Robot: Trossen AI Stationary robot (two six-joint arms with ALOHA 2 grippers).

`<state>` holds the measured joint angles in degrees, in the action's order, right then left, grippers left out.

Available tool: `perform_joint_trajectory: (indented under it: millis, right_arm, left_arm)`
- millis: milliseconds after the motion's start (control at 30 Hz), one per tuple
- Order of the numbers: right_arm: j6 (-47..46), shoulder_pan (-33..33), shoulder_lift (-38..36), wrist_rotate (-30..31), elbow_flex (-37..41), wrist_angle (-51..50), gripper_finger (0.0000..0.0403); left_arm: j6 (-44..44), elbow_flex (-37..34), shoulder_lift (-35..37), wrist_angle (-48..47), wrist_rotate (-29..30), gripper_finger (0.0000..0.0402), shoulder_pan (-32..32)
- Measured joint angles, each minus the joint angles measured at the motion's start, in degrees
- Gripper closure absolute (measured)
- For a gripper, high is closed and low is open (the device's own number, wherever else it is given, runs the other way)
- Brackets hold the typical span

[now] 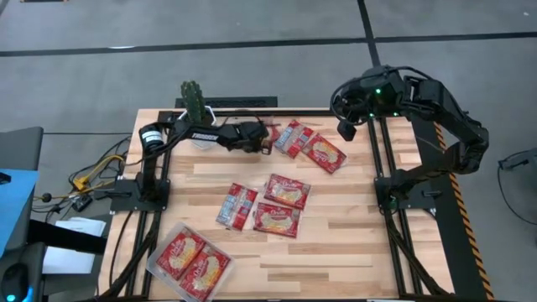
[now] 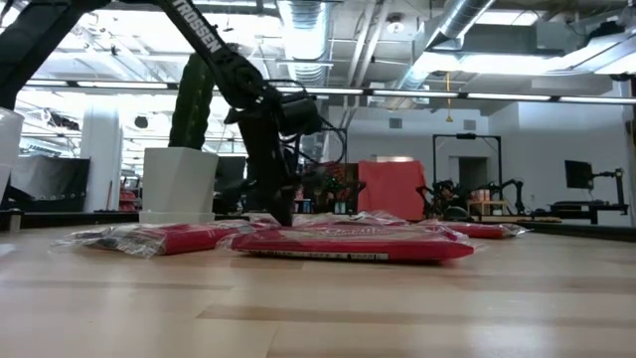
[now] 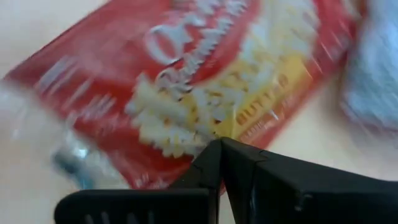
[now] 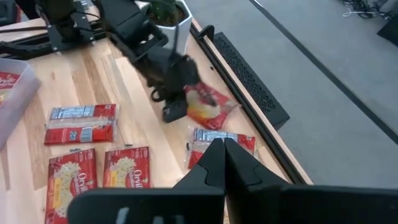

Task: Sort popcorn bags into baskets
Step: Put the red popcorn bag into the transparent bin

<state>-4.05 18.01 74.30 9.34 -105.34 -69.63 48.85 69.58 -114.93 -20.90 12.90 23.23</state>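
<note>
Left arm's tool [image 4: 176, 107] down on a red popcorn bag [image 4: 210, 103] beside the white pot [image 4: 173, 31], more bags flat on the table [image 4: 130, 81]

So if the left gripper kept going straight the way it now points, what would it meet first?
Most likely the red popcorn bag that fills the left wrist view just beyond the left gripper, near the table's far edge. How close it is remains unclear.
</note>
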Motion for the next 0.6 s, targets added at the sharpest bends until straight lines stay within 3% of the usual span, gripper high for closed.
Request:
perform_joint_trajectory:
  millis: [200,367,467,600]
  right_arm:
    - [0.00,-0.02,0.00,-0.10,0.00,-0.56,0.0392]
    - [-0.02,-0.74,-0.12,-0.16,1.09,-2.02,0.0392]
    - [-2.07,-1.49,-1.06,-0.24,5.92,-1.50,0.0392]
    - [-7.19,-3.12,-4.13,-0.33,18.05,2.97,0.0392]
  left_arm:
    - [4.96,0.00,0.11,-4.10,-8.95,0.0401,-6.45]
    - [8.29,-0.36,2.67,-5.47,-10.17,0.0401,-12.99]
    - [8.67,-0.70,6.44,-6.89,-10.43,0.0402,-14.98]
    - [9.12,-0.44,14.36,-7.22,-6.58,0.0398,-16.47]
